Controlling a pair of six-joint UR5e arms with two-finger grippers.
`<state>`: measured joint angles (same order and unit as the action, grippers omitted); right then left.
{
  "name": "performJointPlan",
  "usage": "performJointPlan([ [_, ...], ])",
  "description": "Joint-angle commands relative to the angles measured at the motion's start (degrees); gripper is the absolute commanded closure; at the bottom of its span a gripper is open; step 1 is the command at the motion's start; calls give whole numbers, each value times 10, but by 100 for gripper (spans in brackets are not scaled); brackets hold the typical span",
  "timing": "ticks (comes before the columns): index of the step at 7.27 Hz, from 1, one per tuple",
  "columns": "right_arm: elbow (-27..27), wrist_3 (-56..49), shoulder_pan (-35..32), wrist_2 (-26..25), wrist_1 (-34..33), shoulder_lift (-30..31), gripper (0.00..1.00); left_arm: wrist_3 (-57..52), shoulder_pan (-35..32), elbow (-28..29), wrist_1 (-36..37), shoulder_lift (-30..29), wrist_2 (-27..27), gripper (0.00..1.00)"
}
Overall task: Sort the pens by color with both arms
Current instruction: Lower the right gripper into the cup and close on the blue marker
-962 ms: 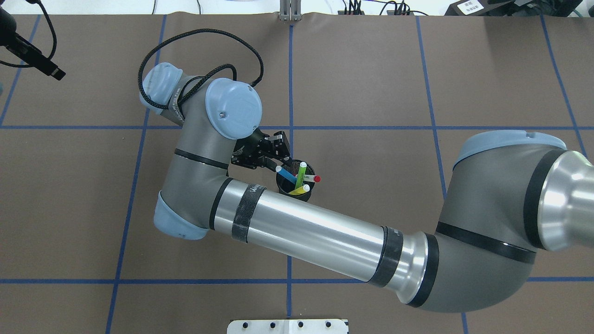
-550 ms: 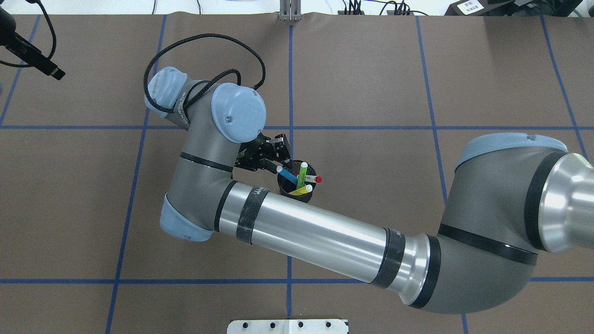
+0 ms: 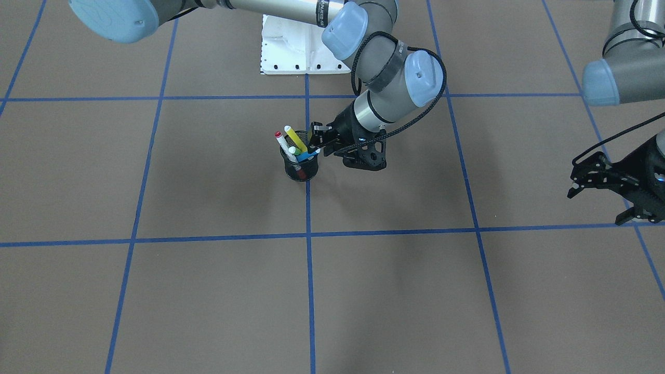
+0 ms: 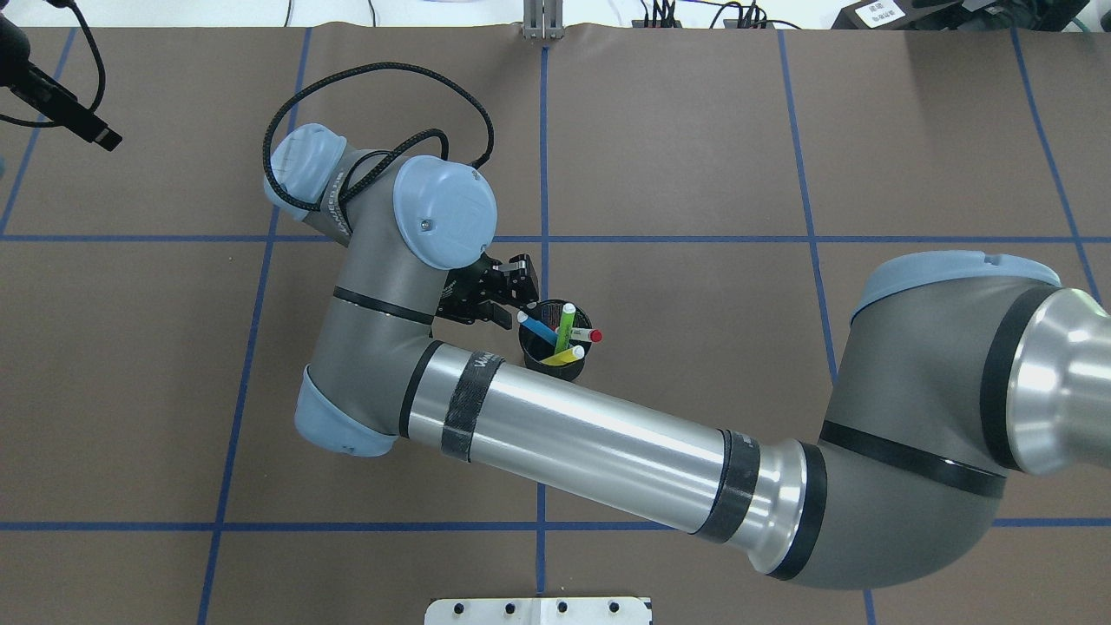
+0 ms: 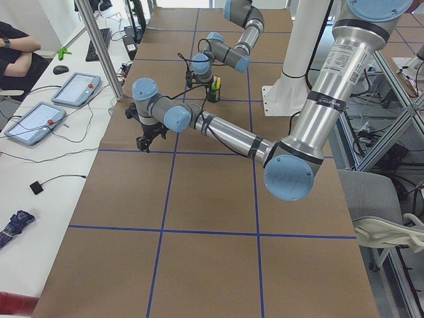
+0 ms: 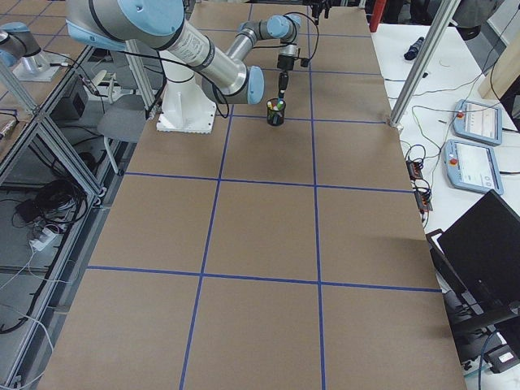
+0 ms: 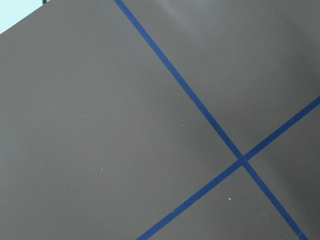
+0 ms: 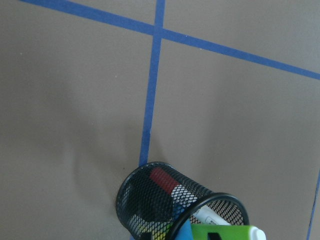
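Four pens stand in a black wire-mesh cup [image 4: 555,371] at the table's middle. They are a blue pen [image 4: 538,328], a light green pen [image 4: 565,325], a yellow pen [image 4: 562,355] and a white pen with red ends [image 4: 586,334]. My right gripper [image 4: 512,299] reaches across and sits open just left of the cup, close to the blue pen's pale cap. It holds nothing. In the front-facing view it [image 3: 318,139] is beside the cup [image 3: 301,169]. My left gripper [image 3: 574,184] hangs open and empty, far out on my left side. The right wrist view shows the cup [image 8: 150,200] from above.
The right arm's long silver forearm [image 4: 590,434] crosses over the table in front of the cup. Blue tape lines [image 4: 544,156] divide the brown table into squares. The white pedestal base [image 3: 291,47] stands at the robot's edge. The left wrist view shows only table and tape [image 7: 210,125].
The right wrist shifted a little toward the cup and then eased back left. The fingers now sit slightly farther from the cup's rim. The pens and cup have not moved.
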<state>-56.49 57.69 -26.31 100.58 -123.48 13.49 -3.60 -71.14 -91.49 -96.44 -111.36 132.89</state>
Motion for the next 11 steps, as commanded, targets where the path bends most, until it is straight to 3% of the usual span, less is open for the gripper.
performJointPlan([
  [1,-2,1,-1,1,-4,0,57,0,0,0,0,0,0,0],
  [4,-7,4,-1,5,-7,1,68,0,-1,0,0,0,0,0],
  [7,-7,1,0,3,-7,8,64,0,-1,-1,0,0,0,0],
  [9,-8,1,0,4,-6,8,68,0,-1,-1,0,0,0,0],
  [10,-13,1,0,4,-7,9,72,0,-1,-1,0,0,-1,0],
  [11,-17,4,0,5,-7,10,88,0,-1,-1,-1,0,0,0],
])
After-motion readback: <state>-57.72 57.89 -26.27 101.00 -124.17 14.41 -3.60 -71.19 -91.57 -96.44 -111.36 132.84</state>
